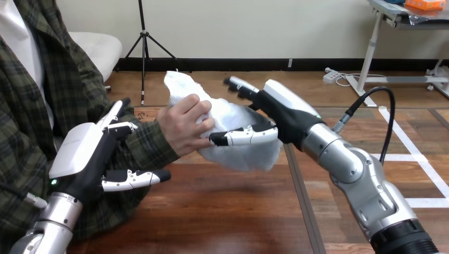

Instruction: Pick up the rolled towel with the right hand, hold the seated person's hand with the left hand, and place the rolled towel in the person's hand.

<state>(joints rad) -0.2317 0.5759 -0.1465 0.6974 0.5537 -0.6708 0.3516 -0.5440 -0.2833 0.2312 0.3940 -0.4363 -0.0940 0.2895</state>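
The white rolled towel [235, 114] is held up over the table in the person's hand. The person's hand [182, 127] grips its left end with fingers curled over it. My right hand [283, 108] is letting go of its right side: the thumb [243, 136] lies across the front and the fingers [241, 86] reach behind the top. My left hand [84, 153] is on the person's plaid-sleeved forearm [148, 145], just behind the wrist, with fingers over the sleeve and the thumb [135, 179] beneath it.
The wooden table [222, 211] stretches below the hands. The person sits at the left edge, their arm reaching to the right over the table. My right forearm [360, 180] comes in from the lower right.
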